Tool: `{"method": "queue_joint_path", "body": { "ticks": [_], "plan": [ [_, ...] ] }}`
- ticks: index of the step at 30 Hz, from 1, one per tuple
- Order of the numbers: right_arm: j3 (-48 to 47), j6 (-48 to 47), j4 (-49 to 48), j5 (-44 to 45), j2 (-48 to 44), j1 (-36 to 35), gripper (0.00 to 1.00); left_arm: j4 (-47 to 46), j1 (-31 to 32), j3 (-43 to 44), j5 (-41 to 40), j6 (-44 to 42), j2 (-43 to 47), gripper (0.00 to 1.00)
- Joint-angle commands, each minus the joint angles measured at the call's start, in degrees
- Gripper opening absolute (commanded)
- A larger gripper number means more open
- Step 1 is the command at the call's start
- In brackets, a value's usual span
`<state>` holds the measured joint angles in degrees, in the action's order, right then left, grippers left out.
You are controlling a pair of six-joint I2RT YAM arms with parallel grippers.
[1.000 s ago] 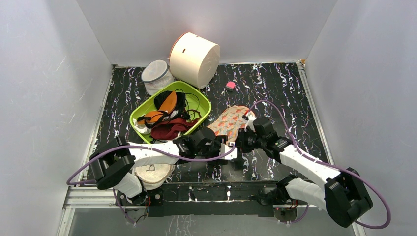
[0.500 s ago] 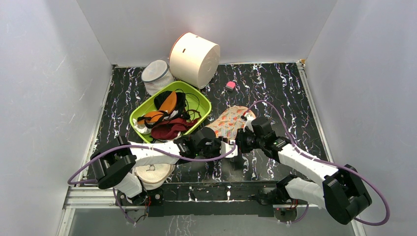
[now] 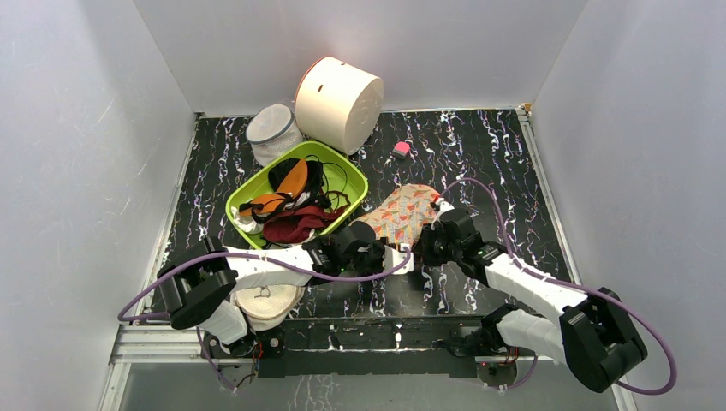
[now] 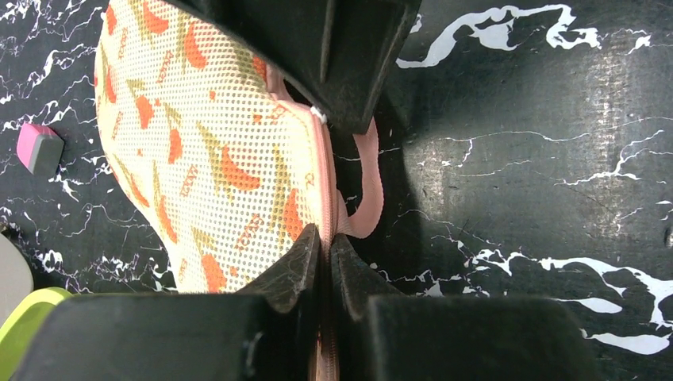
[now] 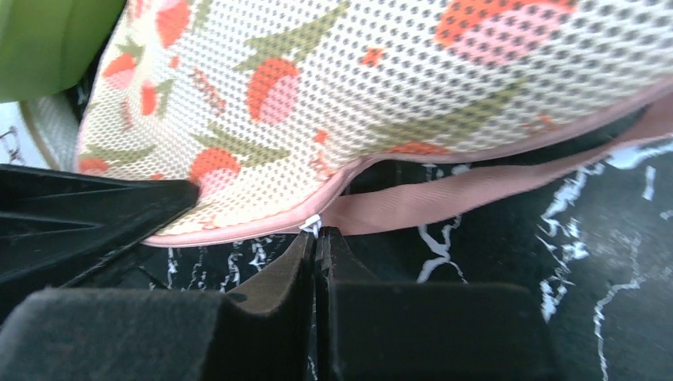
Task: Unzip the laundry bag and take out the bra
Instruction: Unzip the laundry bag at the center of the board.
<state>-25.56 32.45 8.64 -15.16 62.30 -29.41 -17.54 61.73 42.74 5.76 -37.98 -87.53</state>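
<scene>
The laundry bag (image 3: pixel 401 214) lay flat on the table (image 3: pixel 488 154) in the middle of the top view, just right of the green tub (image 3: pixel 344 168); both arms met at its lower edge.

In the left wrist view, the left gripper (image 4: pixel 324 258) had its fingers squeezed tight on the pink seam at the bottom middle of the frame; we thought it did this to keep the bag from sliding.

In the right wrist view, the right gripper (image 5: pixel 316 242) had its fingers pressed together at the small white zip tab (image 5: pixel 309 223), just left of the middle; it looked to us as if they pinched the tab, ready to pull it along the edge; a pink loop (image 5: pixel 444 202) ran off to the right beside it.

The zip looked mostly closed; we could not see the bra, so we guessed it was inside the bag.
</scene>
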Motion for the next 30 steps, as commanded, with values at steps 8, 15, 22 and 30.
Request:
{"method": "queue_joint_path", "body": {
  "ticks": [8, 15, 22, 30],
  "plan": [
    [5.0, 1.0, -3.3, 10.7, -6.0, 3.7, 0.00, -1.2, 0.4, 0.4, 0.8, -0.3, -0.5, 0.00],
    [7.6, 0.2, -5.4, 6.6, -9.5, 6.1, 0.00, -0.9, 0.4, 0.3, 0.4, -0.7, -1.4, 0.00],
    [8.2, -0.6, -5.5, 4.4, -14.4, 6.0, 0.00, -0.6, 0.4, 0.3, 0.2, -1.2, -1.2, 0.00],
    [1.5, -4.1, -2.5, -1.8, -9.6, 2.7, 0.00, -2.0, 0.4, 0.1, 2.4, 2.1, 0.9, 0.61]
  ]
}}
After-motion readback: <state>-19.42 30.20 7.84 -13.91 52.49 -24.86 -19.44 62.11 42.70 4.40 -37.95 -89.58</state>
